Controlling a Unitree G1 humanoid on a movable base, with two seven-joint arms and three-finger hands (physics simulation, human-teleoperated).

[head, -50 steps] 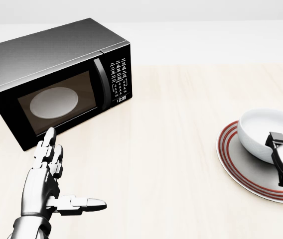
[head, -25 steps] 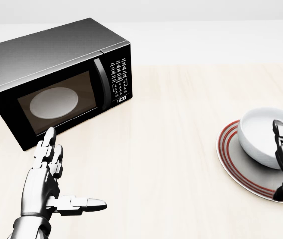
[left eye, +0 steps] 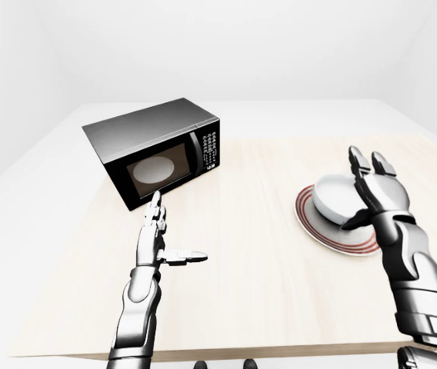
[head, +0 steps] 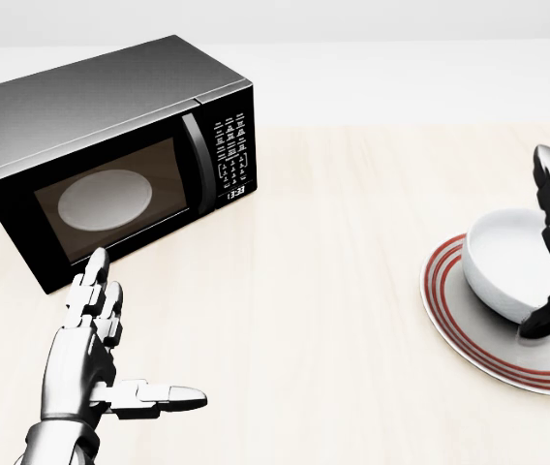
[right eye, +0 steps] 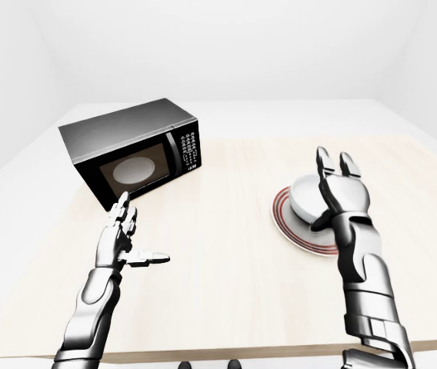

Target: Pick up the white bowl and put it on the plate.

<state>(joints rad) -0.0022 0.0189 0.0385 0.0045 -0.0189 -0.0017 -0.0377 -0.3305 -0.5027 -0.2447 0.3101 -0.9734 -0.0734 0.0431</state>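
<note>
The white bowl (head: pixel 504 263) sits upright on the red-ringed plate (head: pixel 457 312) at the right of the head view. My right hand (left eye: pixel 363 192) is open beside the bowl's right side: its fingers (head: pixel 549 184) point up above the rim, and the thumb (head: pixel 544 320) hangs low by the bowl's wall. Nothing is gripped. My left hand (head: pixel 130 334) hovers open over the table at lower left, fingers straight and thumb stuck out sideways, holding nothing.
A black microwave (head: pixel 110 145) with its door shut stands on the light wooden table (head: pixel 333 291) at upper left, just beyond my left hand. In the left-eye view the table's near edge (left eye: pixel 226 355) runs along the bottom.
My right hand has lifted off the bowl's rim and spread its fingers upward. The bowl stays on the plate. The left hand and the camera have not moved.
</note>
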